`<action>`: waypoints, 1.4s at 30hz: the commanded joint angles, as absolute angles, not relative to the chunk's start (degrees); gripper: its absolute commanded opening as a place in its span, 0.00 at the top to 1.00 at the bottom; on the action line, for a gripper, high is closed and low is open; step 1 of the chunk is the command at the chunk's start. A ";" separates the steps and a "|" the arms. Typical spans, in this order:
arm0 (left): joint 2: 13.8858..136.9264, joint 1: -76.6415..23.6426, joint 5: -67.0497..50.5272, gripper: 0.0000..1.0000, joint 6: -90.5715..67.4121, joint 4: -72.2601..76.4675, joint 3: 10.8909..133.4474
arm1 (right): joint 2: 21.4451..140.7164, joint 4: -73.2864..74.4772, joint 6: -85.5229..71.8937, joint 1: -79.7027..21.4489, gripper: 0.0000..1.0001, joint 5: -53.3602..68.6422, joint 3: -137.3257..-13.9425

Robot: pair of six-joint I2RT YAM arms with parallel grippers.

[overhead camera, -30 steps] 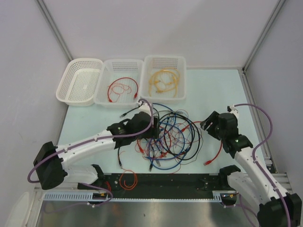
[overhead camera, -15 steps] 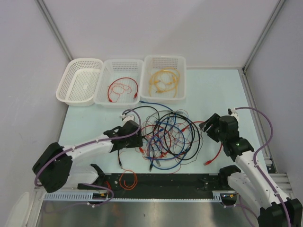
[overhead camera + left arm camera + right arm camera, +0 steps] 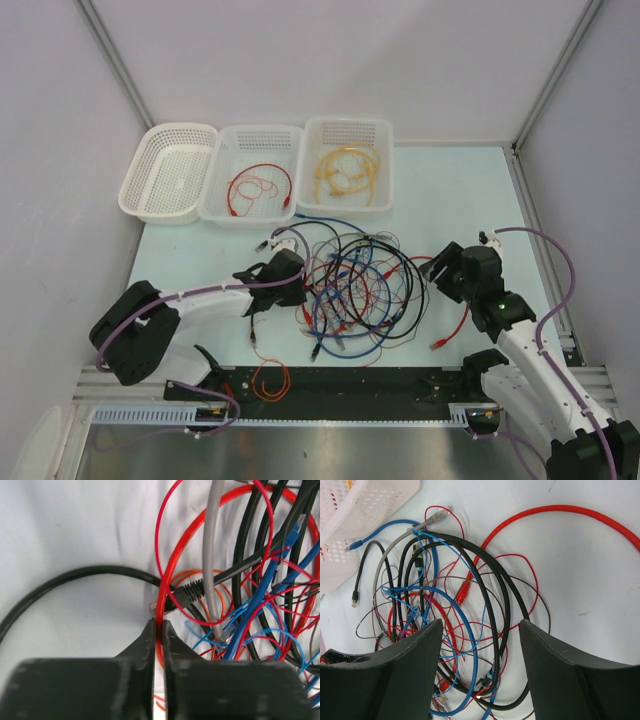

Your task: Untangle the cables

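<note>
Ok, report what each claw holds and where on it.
Left claw pinches the thick red cable along its curved run, not at a plug. Right claw is open, holding nothing.

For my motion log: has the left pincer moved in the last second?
Yes. The left pincer, shut on a red cable, has drawn back leftward and toward the near table edge, away from the middle basket.

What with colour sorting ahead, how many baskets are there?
3, along the far edge: left basket empty, middle basket with a red cable, right basket with yellow cables.
</note>
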State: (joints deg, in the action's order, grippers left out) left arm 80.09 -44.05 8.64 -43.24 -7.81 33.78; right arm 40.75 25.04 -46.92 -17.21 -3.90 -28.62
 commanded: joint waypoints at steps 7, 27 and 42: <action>68.31 -44.21 10.46 1.00 -40.17 -19.41 34.27 | 38.59 21.98 -46.41 -18.72 0.34 -2.91 -28.56; 47.28 -44.21 -1.93 1.00 -23.74 -18.98 61.25 | 41.04 6.86 -35.60 -41.57 0.34 5.61 -42.79; 48.87 -44.21 -10.02 1.00 -19.95 -19.95 67.32 | 52.11 -5.09 -25.41 -43.59 0.32 3.69 -46.32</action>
State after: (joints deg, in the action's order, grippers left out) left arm 48.93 -44.12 -6.90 -21.23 -22.00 64.97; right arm 49.69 0.86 -32.14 -43.20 6.02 -44.10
